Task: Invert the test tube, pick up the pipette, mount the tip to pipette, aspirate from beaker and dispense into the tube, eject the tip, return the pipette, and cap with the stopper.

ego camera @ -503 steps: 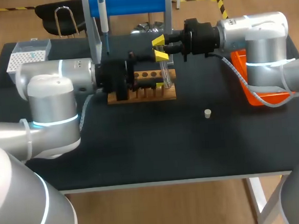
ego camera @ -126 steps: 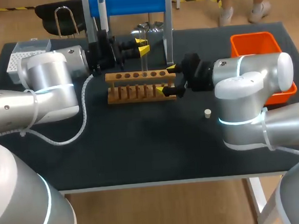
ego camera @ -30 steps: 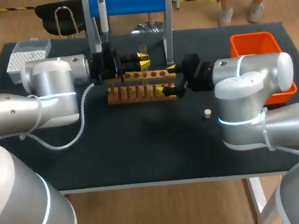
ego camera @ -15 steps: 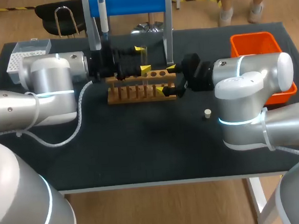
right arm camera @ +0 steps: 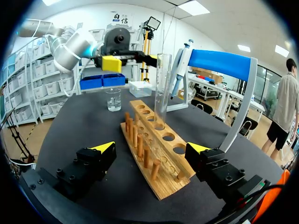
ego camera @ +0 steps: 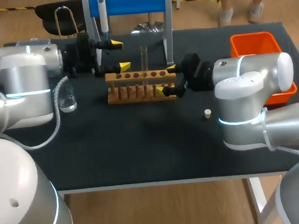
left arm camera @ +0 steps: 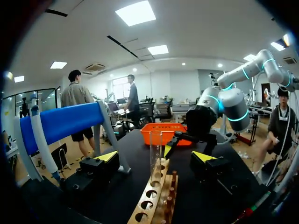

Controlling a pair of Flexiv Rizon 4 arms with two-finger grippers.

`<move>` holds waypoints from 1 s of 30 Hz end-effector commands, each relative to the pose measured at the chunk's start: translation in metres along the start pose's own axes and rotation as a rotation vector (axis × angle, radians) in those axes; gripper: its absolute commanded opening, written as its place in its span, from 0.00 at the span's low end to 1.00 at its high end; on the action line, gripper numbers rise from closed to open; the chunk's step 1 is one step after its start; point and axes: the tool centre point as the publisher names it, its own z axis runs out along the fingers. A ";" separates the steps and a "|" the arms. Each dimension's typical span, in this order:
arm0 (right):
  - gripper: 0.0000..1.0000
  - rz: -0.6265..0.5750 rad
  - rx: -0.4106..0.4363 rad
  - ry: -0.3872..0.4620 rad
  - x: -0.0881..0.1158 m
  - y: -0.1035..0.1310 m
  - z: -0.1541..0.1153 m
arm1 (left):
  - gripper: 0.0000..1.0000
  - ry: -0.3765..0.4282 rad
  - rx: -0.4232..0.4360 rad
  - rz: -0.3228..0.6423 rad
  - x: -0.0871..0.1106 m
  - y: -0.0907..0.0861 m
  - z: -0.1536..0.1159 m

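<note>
On the black table (ego camera: 141, 143), the pipette (ego camera: 102, 15) is hung straight up, close beside the left gripper (ego camera: 120, 55), which is held open and empty.

Your left arm (ego camera: 18, 75) comes in from the left, its forearm lying level and its wrist pointing toward the middle. The left pincer (ego camera: 120, 54) is spread wide and empty, with one yellow tip higher than the other. Your right arm (ego camera: 250, 84) is folded at the right, its wrist aimed leftward. The right pincer (ego camera: 166, 79) sits low, its fingers also wide apart and clamped on nothing.
</note>
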 end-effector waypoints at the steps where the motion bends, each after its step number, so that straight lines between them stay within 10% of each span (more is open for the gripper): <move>1: 1.00 0.000 -0.001 -0.003 0.001 -0.001 0.000 | 1.00 -0.034 -0.028 -0.002 0.010 -0.009 -0.020; 16: 1.00 0.000 -0.001 -0.003 0.001 -0.001 0.000 | 1.00 -0.034 -0.028 -0.002 0.010 -0.009 -0.020; 30: 1.00 0.000 -0.001 -0.003 0.001 -0.001 0.000 | 1.00 -0.651 -0.196 -0.075 -0.057 0.028 -0.188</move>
